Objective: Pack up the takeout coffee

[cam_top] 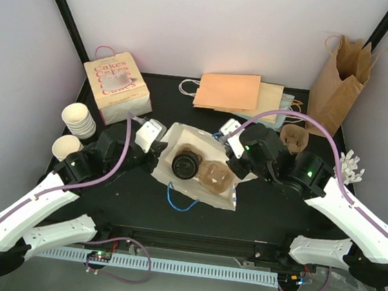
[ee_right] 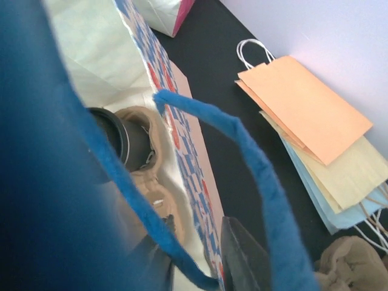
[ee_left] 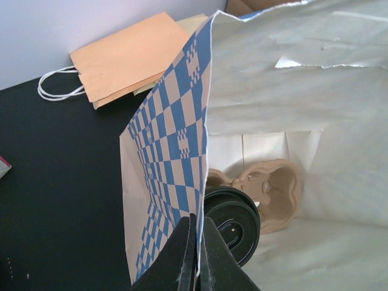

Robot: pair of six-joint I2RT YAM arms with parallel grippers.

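A white paper bag with a blue-checked outside (cam_top: 181, 134) lies open at the table's middle. Inside it a brown pulp cup carrier (cam_top: 213, 177) holds one cup under a black lid (cam_top: 186, 165). My left gripper (cam_top: 157, 148) is shut on the bag's left rim; the left wrist view shows its fingers (ee_left: 185, 251) pinching the checked wall (ee_left: 176, 133), with the lid (ee_left: 233, 221) and carrier (ee_left: 276, 194) just beyond. My right gripper (cam_top: 232, 165) is open and straddles the bag's right wall (ee_right: 182, 151), one finger inside, one outside. Spare cream cups (cam_top: 79, 119) stand stacked at the far left, with a single cup (cam_top: 65, 147) in front of them.
A pink-lettered "Cakes" box (cam_top: 117, 85) stands at the back left. Flat orange and pale paper bags (cam_top: 231, 92) lie at the back. A brown paper bag (cam_top: 339, 81) stands at the back right, with a second pulp carrier (cam_top: 293, 136) in front of it. The bag's blue handle (cam_top: 181, 200) lies near its front.
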